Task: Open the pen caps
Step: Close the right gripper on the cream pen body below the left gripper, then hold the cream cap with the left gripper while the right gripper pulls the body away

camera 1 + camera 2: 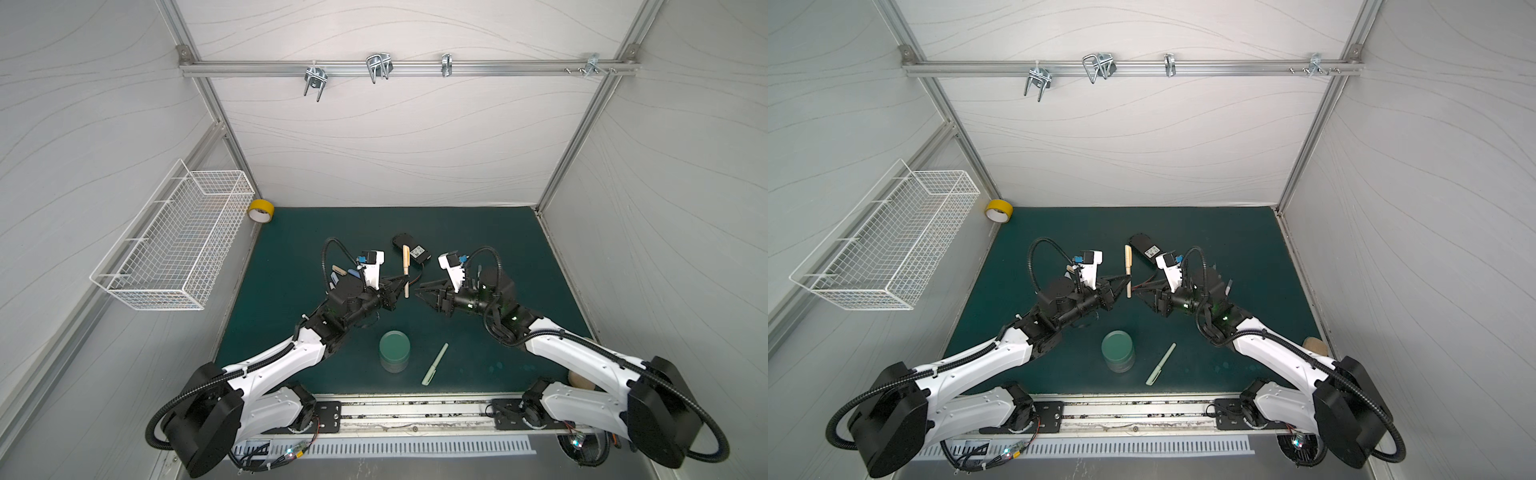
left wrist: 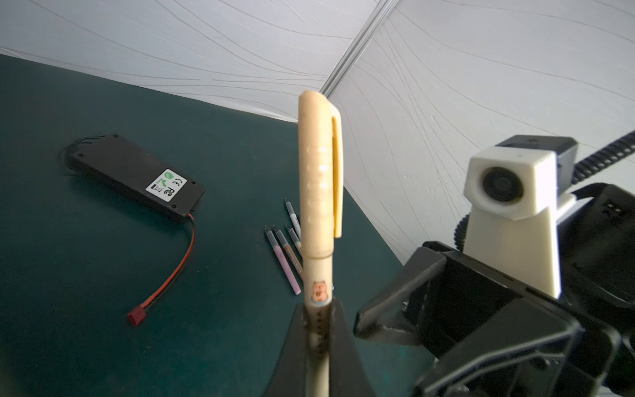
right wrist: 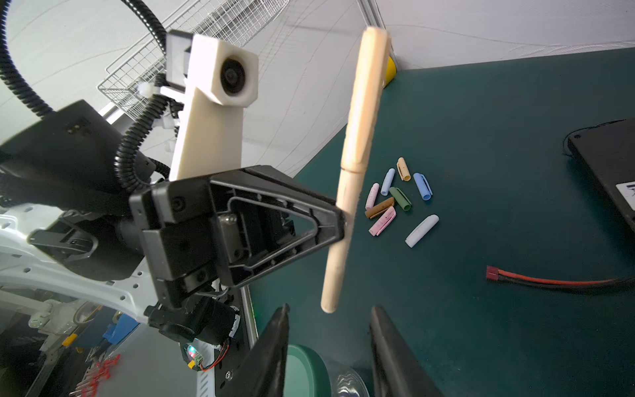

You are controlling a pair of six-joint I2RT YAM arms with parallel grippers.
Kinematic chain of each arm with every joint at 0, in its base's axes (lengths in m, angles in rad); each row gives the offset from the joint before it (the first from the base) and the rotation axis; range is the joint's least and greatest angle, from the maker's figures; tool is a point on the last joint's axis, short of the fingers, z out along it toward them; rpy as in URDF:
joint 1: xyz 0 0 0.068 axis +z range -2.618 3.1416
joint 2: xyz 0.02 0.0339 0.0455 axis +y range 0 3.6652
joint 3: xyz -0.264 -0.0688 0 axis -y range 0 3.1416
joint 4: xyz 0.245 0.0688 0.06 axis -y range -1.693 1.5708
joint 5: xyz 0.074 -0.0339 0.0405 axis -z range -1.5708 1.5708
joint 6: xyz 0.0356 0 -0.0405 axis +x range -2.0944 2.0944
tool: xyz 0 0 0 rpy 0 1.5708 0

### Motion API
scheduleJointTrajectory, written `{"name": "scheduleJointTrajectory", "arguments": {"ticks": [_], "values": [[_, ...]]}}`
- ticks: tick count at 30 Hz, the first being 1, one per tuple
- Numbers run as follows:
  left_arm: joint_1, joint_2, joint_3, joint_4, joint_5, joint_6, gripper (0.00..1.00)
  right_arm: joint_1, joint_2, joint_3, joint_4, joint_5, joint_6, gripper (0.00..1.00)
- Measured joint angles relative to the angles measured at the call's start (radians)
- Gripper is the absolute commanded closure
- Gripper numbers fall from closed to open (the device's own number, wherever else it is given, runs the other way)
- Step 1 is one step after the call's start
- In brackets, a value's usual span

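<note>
The left end effector [image 1: 401, 285] grips the tan pen [image 1: 406, 270] by its barrel, cap [image 2: 318, 172] on. Just beside it, the right end effector [image 1: 417, 289] stands partly spread, empty. Farther behind the left one, loose pen caps [image 3: 395, 199] lie on the bench [image 1: 291, 249].

Battery pack [image 2: 120, 161] (red-wired) lies on mat [image 1: 282, 257], tape [image 1: 262, 204] near basket [image 1: 174, 249].

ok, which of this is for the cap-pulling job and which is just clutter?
Job: tan pen, its cap, left gripper holding it, right gripper, pale green pen, loose caps, uncapped pens.
Lying about: battery pack, yellow tape roll, wire basket, green round container.
</note>
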Motion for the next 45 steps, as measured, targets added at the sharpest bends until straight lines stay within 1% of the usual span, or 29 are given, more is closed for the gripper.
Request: {"name": "scheduleJointTrajectory", "arguments": {"ticks": [6, 11, 16, 18, 21, 22, 23, 24, 26, 28, 30, 35, 41, 45], "values": [[-0.012, 0.0, 0.0, 0.026, 0.026, 0.0, 1.0, 0.008, 0.025, 0.0, 0.023, -0.007, 0.0, 0.63], [-0.019, 0.0, 0.0, 0.043, 0.049, -0.002, 1.0, 0.015, 0.053, 0.0, 0.034, -0.021, 0.004, 0.7], [-0.027, 0.007, 0.0, 0.049, 0.061, -0.001, 1.0, 0.017, 0.077, 0.0, 0.066, -0.039, 0.019, 0.72], [-0.031, 0.007, 0.0, 0.049, 0.062, -0.001, 1.0, 0.017, 0.085, 0.0, 0.077, -0.045, 0.024, 0.74], [-0.033, 0.008, 0.0, 0.049, 0.062, 0.0, 1.0, 0.017, 0.094, 0.0, 0.093, -0.055, 0.036, 0.81], [-0.034, 0.009, 0.0, 0.05, 0.063, 0.0, 0.98, 0.018, 0.096, 0.0, 0.1, -0.056, 0.039, 0.83], [-0.035, 0.01, 0.0, 0.051, 0.062, 0.0, 0.95, 0.018, 0.098, 0.0, 0.105, -0.057, 0.04, 0.85], [-0.035, 0.011, 0.0, 0.054, 0.061, 0.002, 0.9, 0.019, 0.099, 0.0, 0.105, -0.056, 0.048, 0.88], [-0.035, 0.011, -0.001, 0.063, 0.059, 0.008, 0.74, 0.019, 0.1, 0.0, 0.107, -0.058, 0.051, 0.93], [-0.04, 0.011, -0.002, 0.069, 0.055, -0.002, 0.63, 0.019, 0.1, 0.0, 0.109, -0.055, 0.047, 0.99], [-0.042, 0.008, -0.004, 0.062, 0.042, -0.006, 0.57, 0.019, 0.1, 0.0, 0.108, -0.048, 0.041, 1.0], [-0.042, -0.031, -0.005, 0.024, 0.009, -0.004, 0.51, 0.019, 0.096, 0.0, 0.079, -0.015, 0.006, 1.0], [-0.04, -0.061, -0.005, 0.003, -0.005, -0.003, 0.49, 0.019, 0.087, 0.0, 0.002, -0.011, -0.048, 1.0], [-0.027, -0.061, -0.006, 0.005, 0.006, -0.006, 0.49, 0.019, 0.074, 0.0, -0.032, -0.043, -0.083, 1.0]]}}
